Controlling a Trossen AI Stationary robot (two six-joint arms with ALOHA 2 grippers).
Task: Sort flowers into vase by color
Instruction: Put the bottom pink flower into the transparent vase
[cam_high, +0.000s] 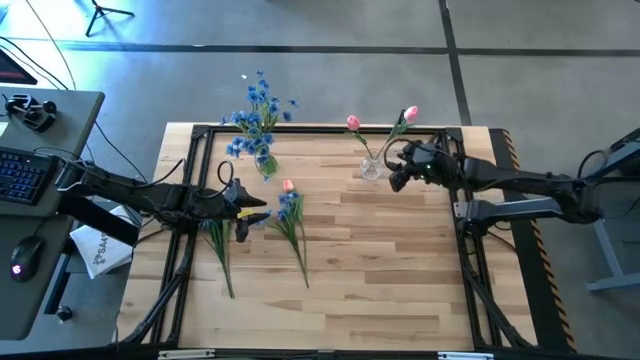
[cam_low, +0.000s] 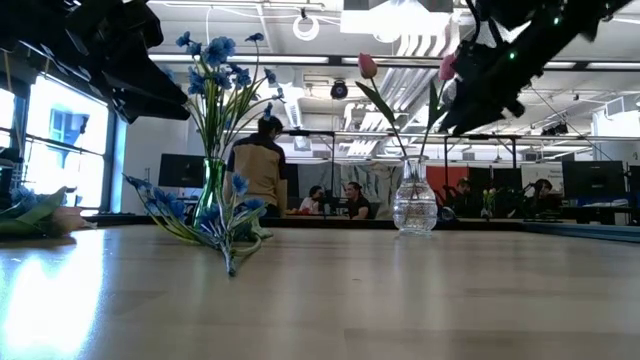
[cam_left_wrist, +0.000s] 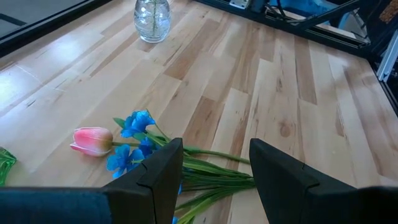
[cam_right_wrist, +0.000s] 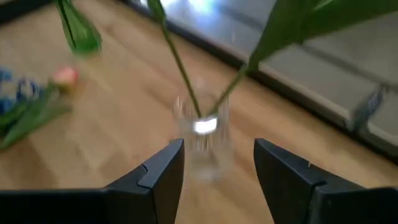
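Loose flowers on the wood counter (cam_high: 400, 250), left of centre: a pink bud (cam_left_wrist: 93, 140) with small blue blossoms (cam_left_wrist: 134, 140) beside it, thin green stems (cam_left_wrist: 211, 171) trailing toward the near edge; a second green stem (cam_high: 220, 255) lies just left of them. Left claw (cam_high: 243, 212) hangs over these stems, fingers apart, nothing between them. Farther back, a narrow vase (cam_high: 264, 160) holds a tall spray of blue flowers (cam_high: 258, 108), upright in the low view. To its right, a round clear vase (cam_high: 371, 166) holds two pink tulip-like buds (cam_high: 353, 122) on long green stems, leaning apart. Right claw (cam_high: 398, 170) sits just beside this vase on its right, fingers spread, gripping nothing; the vase shows between them in the right wrist view. No writing is legible on the flowers or vases.
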